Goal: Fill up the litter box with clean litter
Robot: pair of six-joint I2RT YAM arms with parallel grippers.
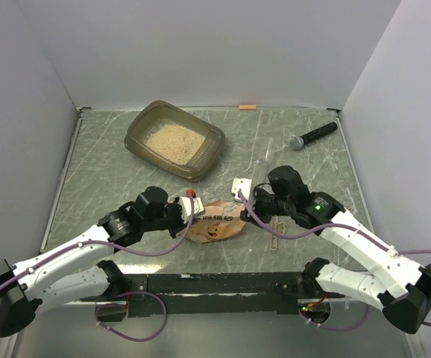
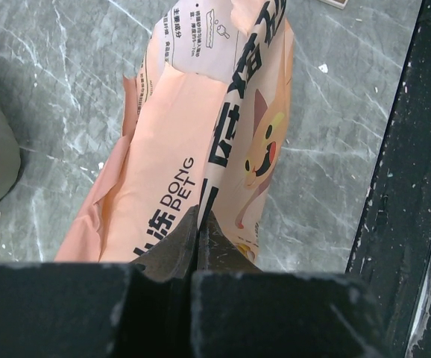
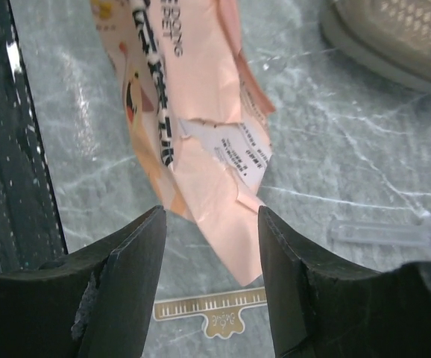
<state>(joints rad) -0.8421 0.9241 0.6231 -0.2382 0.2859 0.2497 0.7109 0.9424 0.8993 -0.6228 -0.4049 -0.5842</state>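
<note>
The litter box (image 1: 136,140), a grey-brown tray at the back left, holds a layer of beige clean litter (image 1: 174,139). Its orange-pink pouch (image 1: 217,225) is held crumpled above the table between my two arms. At the pouch's left end, my left gripper (image 1: 190,208) is shut on a fold of it. The left wrist view shows the gripper (image 2: 199,218) pinching the printed pouch (image 2: 193,112). My right gripper (image 1: 244,200) is at the pouch's right end. It (image 3: 212,214) stands open, with the torn corner of the pouch (image 3: 200,112) between its fingers (image 3: 137,253), not gripped.
A black microphone-like stick (image 1: 314,135) lies at the back right. Beside the pouch, on the marbled table, lies a small brass ruler-shaped tag (image 3: 215,309). A clear plastic strip (image 3: 379,231) rests near the litter box (image 3: 394,45). A black rail (image 1: 215,283) runs along the near edge.
</note>
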